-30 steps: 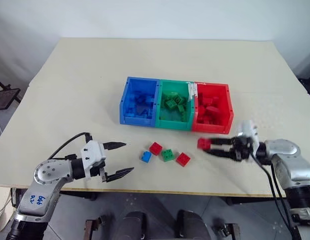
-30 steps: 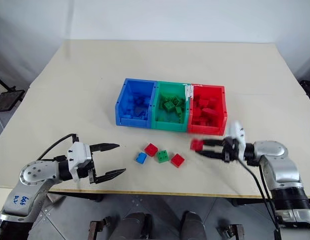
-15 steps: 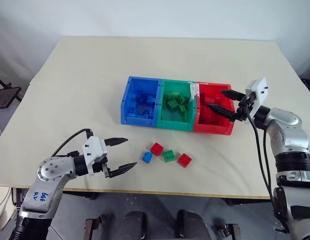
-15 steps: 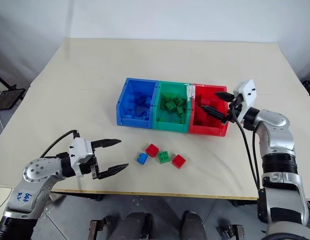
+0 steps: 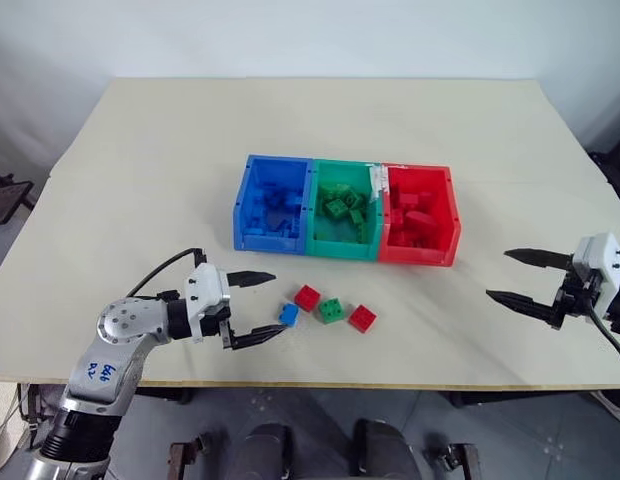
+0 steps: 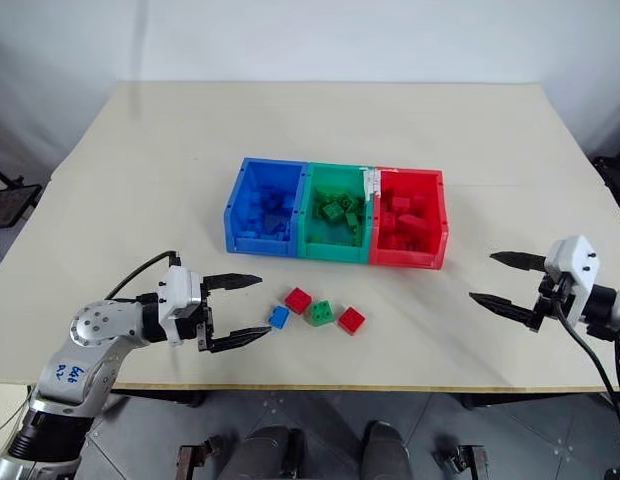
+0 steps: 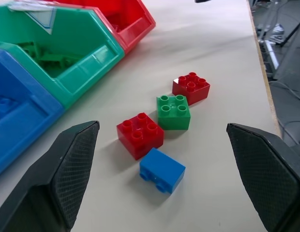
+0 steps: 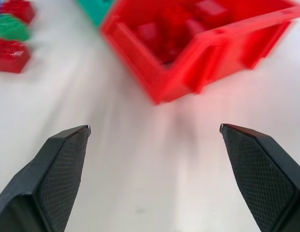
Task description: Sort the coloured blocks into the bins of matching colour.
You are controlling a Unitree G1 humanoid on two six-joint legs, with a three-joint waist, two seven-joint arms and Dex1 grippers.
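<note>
Three joined bins stand mid-table: blue bin point(image 5: 272, 202), green bin point(image 5: 342, 209), red bin point(image 5: 420, 215), each holding several blocks of its own colour. In front of them lie loose blocks: a blue block point(image 5: 288, 315), a red block point(image 5: 308, 298), a green block point(image 5: 331, 310) and a second red block point(image 5: 363, 318). My left gripper point(image 5: 263, 304) is open just left of the blue block, which lies ahead between its fingers in the left wrist view point(image 7: 162, 170). My right gripper point(image 5: 510, 276) is open and empty, well right of the red bin point(image 8: 198, 53).
The bins and blocks rest on a large beige table point(image 5: 170, 170). Its front edge runs close to both grippers. A dark stand point(image 5: 5, 195) sits off the table's left side.
My right gripper carried a red block up to the red bin, opened there, and has swung back to the right, empty. My left gripper has crept right toward the blue block.
</note>
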